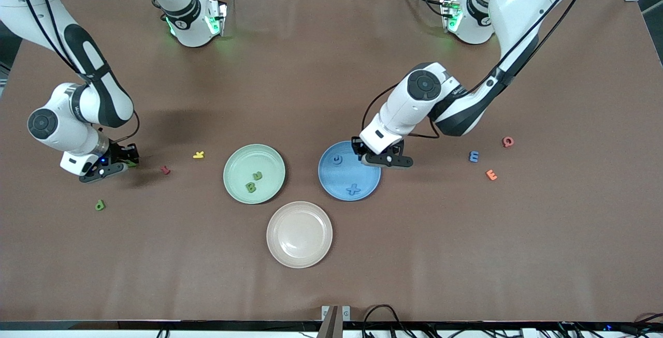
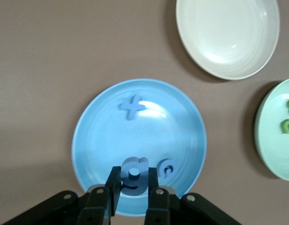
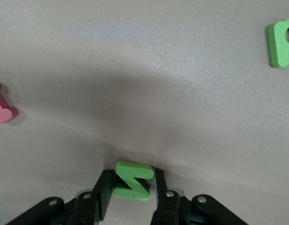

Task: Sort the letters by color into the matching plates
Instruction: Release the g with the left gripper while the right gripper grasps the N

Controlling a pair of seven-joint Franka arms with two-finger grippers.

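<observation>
Over the blue plate's (image 1: 342,182) rim toward the left arm's end, my left gripper (image 1: 383,159) is shut on a blue letter g (image 2: 134,174). Two blue letters (image 1: 353,189) (image 1: 337,159) lie in that plate. The pale green plate (image 1: 241,164) holds two green letters (image 1: 257,175) (image 1: 250,187). Down at the table near the right arm's end, my right gripper (image 1: 122,164) is closing on a green letter Z (image 3: 132,180) that rests on the surface. A loose green letter (image 1: 100,204) lies nearer the front camera. A blue letter (image 1: 473,156) lies toward the left arm's end.
A beige-pink plate (image 1: 299,234) sits nearer the front camera than the two coloured plates. A red letter (image 1: 165,170) and a yellow letter (image 1: 198,155) lie between the right gripper and the green plate. An orange letter (image 1: 491,175) and a red letter (image 1: 508,142) lie by the loose blue one.
</observation>
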